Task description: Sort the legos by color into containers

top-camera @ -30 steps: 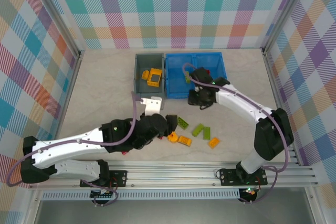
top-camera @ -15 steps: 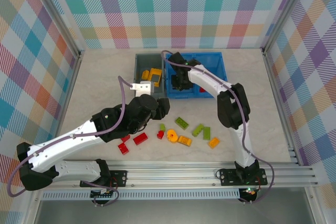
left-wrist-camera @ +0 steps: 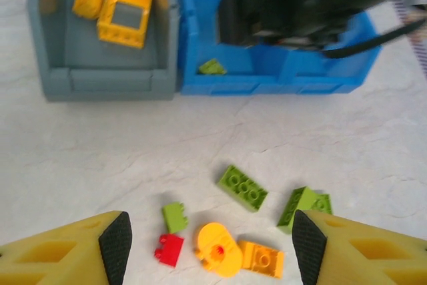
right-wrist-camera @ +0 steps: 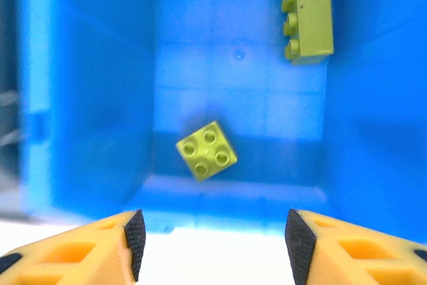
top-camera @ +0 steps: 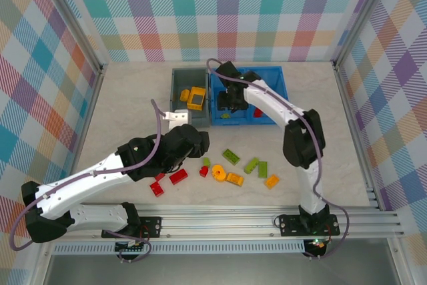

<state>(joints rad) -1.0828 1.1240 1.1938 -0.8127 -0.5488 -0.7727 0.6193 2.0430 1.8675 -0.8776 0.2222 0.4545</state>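
Loose legos lie on the table: a green brick (left-wrist-camera: pixel 243 187), a small green one (left-wrist-camera: pixel 175 217), a small red one (left-wrist-camera: pixel 169 249), a round yellow one (left-wrist-camera: pixel 217 258), a yellow brick (left-wrist-camera: pixel 261 259) and two more green ones (left-wrist-camera: pixel 305 205). Three red bricks (top-camera: pixel 178 177) sit further left. My left gripper (left-wrist-camera: pixel 208 248) hangs open and empty above them. The grey bin (left-wrist-camera: pixel 107 81) holds a yellow frame (left-wrist-camera: pixel 125 13). My right gripper (right-wrist-camera: pixel 211 241) is open and empty over the blue bin's (right-wrist-camera: pixel 87 98) left compartment. A square green lego (right-wrist-camera: pixel 207 149) and a long green one (right-wrist-camera: pixel 307 11) lie in it.
The two bins stand side by side at the back middle of the table (top-camera: pixel 127 105). A red piece (top-camera: pixel 257 113) shows in the blue bin's right compartment. The right arm (left-wrist-camera: pixel 300 5) reaches across the blue bin. Checkered walls enclose the table on three sides.
My left gripper drew back toward the grey bin. My right gripper swung from the blue bin's front to above its left compartment.
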